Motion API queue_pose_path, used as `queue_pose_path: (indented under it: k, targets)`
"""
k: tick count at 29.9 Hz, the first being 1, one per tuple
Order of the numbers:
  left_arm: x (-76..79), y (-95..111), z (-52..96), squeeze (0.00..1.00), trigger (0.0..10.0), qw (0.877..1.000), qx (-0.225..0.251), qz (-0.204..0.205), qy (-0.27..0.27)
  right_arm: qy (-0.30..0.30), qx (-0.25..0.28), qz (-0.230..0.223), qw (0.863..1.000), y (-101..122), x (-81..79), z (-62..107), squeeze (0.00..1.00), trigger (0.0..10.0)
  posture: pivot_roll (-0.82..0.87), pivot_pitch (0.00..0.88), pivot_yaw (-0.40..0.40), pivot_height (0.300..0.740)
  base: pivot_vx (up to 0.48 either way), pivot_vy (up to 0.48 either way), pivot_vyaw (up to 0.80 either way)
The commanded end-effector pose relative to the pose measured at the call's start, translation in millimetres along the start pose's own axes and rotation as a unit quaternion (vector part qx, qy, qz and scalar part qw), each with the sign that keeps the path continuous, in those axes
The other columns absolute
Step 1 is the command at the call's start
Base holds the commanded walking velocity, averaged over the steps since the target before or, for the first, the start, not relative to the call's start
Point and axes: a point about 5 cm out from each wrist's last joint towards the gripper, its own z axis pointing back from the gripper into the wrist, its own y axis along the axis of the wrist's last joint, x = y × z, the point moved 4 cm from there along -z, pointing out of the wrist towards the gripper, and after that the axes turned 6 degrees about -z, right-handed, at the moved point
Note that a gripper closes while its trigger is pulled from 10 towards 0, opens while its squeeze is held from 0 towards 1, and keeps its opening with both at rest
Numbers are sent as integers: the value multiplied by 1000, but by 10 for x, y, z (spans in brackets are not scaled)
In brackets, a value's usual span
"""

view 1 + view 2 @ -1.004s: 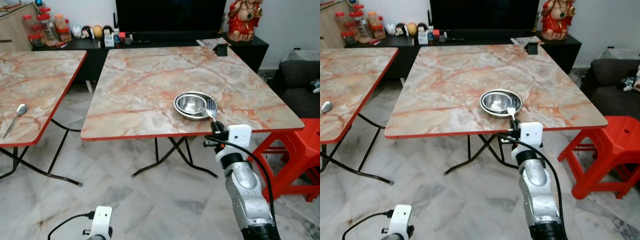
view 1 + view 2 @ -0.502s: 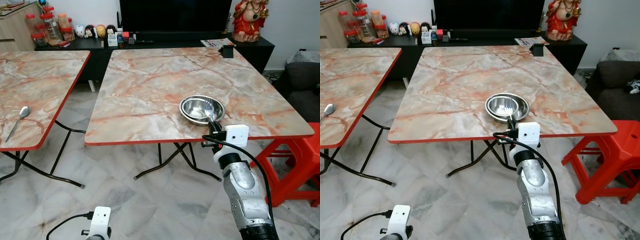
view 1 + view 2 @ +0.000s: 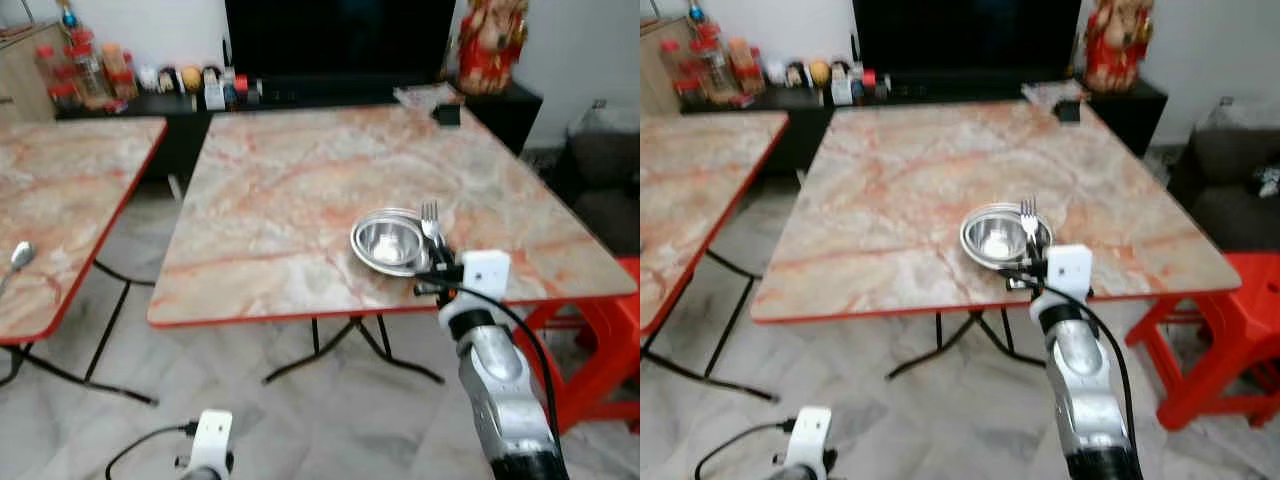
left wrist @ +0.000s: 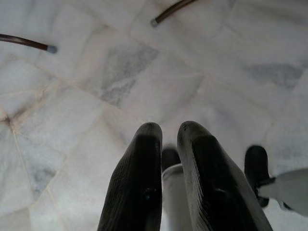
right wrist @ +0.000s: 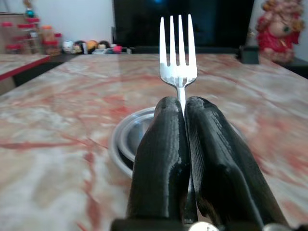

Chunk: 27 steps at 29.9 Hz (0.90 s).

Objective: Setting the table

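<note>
Just short of the steel bowl [image 3: 388, 241], at the near edge of the marble table [image 3: 290, 190], the right gripper [image 5: 185, 108] holds a fork [image 5: 177, 53] pinched between its two black fingers, tines pointing up and away toward the dark television cabinet [image 3: 330, 95] beyond the bowl. From the head views the fork head stands over the bowl's right rim; whether it touches the rim cannot be told through the blur. The bowl itself sits on a shallow plate or second dish, near the table's front edge and right of its middle.

The step in hand looks like laying the fork down as part of the place setting. To do it well, the arm should carry the fork clear to the bowl's right side rather than over it, then tip the wrist so the handle comes level with the tabletop before letting go; dropped from this upright pose it would clatter or fall into the bowl. Keep the handle parallel to the table's side edge, just beside the dish, and well inside the red trim so it cannot slide off.

Far left of the bowl, on the neighbouring table [image 3: 60, 200], lies a spoon [image 3: 18, 259]. The left gripper [image 4: 169, 137] hangs idle over the floor tiles, fingers nearly together with nothing between them
</note>
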Motion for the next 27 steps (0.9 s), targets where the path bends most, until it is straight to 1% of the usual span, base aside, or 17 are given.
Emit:
queue_pose_path:
  k: [1, 27]
  targets:
    - [-97, -62, 13, 0, 10000, 1000, -10, -3, 12, 17, 10, 1, 1000, 62, -116, -36, 0, 10000, -43, 0, -8, 740, 296, 0, 0]
    - [-111, -46, 10, 0, 10000, 1000, -8, -5, 14, 18, 10, -1, 1000, 52, -124, -35, 0, 10000, -42, 0, -6, 740, 304, 0, 0]
